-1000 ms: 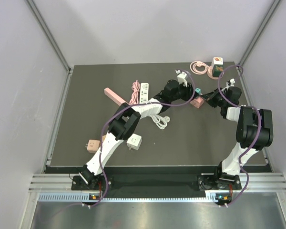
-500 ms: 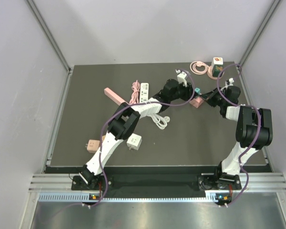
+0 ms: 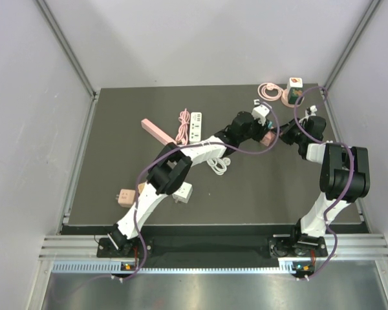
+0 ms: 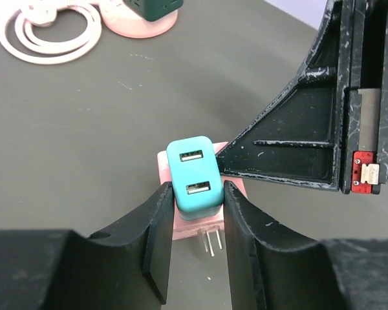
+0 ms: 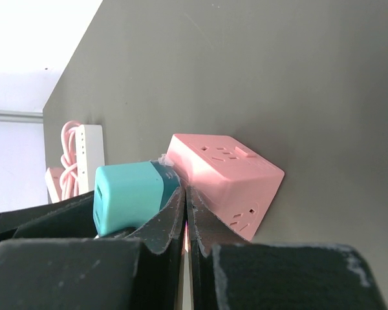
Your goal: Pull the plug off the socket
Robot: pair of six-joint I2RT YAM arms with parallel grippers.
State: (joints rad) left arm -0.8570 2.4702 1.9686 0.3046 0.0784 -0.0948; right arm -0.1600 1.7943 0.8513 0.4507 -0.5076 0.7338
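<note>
Left gripper (image 4: pixel 195 194): clamped on teal plug (image 4: pixel 193 173), having moved in from beside it over last second. Plug sits between its fingers, seemingly still seated against pink socket (image 5: pixel 226 174). Right gripper (image 5: pixel 185 194): fingers together, tips bracing socket. Grasp made; pull outstanding.

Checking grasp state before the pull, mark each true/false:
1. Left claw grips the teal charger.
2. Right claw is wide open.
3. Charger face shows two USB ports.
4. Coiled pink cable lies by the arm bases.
1. Left claw grips the teal charger from both sides. True.
2. Right claw is wide open. False: it is shut, its tip at the seam between the charger and the pink socket.
3. The charger face shows two USB ports. True.
4. The coiled pink cable lies by the arm bases. False: it lies at the far edge of the table.
</note>
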